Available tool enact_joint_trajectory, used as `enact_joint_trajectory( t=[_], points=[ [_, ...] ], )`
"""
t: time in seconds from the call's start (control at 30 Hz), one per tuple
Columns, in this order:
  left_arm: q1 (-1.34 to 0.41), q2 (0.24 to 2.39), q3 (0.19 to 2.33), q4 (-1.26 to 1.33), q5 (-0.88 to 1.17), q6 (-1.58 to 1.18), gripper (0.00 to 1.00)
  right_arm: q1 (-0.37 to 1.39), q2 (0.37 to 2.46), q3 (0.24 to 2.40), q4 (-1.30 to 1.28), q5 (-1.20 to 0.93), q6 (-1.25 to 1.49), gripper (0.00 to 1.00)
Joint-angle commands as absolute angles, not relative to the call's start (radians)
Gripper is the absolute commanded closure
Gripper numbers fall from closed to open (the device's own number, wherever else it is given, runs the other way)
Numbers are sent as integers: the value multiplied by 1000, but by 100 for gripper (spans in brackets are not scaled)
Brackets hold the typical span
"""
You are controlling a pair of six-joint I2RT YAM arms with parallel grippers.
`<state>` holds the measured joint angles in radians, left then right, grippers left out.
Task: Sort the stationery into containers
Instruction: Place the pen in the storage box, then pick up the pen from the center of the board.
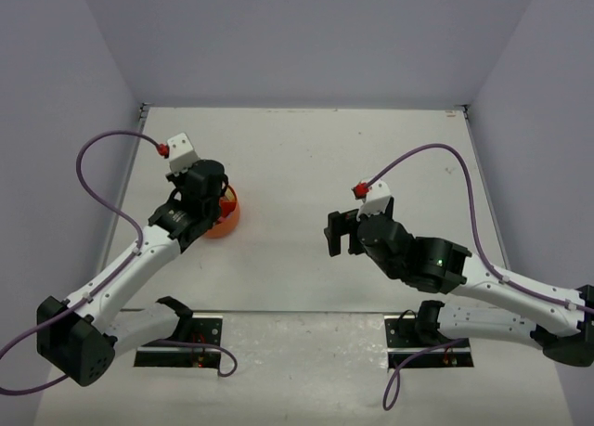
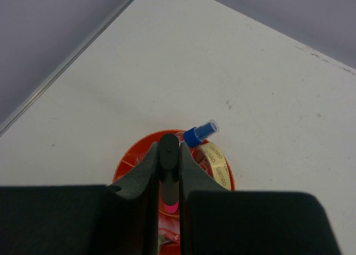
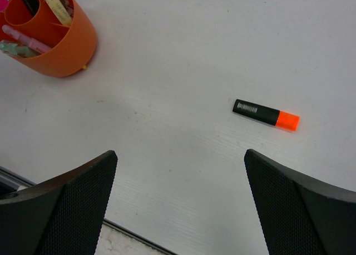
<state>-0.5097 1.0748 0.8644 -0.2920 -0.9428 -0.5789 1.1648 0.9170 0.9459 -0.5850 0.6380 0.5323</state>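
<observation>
A pink highlighter [image 2: 170, 204] is clamped in the left gripper [image 2: 168, 155] over the tub [image 2: 133, 161]. The bottle [image 2: 200, 133] at one o'clock could be knocked during lowering. The right gripper [image 3: 179, 155] is spread wide, empty.

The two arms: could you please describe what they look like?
Both the left arm and right arm have white links with black joints and bases. A purple cable loops to a red plug on each white wrist module. Each claw is black; the right claw's fingers have a mesh texture. A green light glows on the right arm.
</observation>
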Motion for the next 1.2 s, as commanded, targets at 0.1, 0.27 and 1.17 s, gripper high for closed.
enact_joint_trajectory(
  t=[0.1,0.27,1.17],
  points=[
    [-460,1102,820,-127,-955,-551,100,1164,931,934,-583,644,549,1],
    [-456,1136,799,-99,-939,-567,100,1163,936,930,-584,649,543,1],
    [-457,687,974,-562,-321,-475,0,566,1461,1066,-563,115,-84,2]
  ],
)
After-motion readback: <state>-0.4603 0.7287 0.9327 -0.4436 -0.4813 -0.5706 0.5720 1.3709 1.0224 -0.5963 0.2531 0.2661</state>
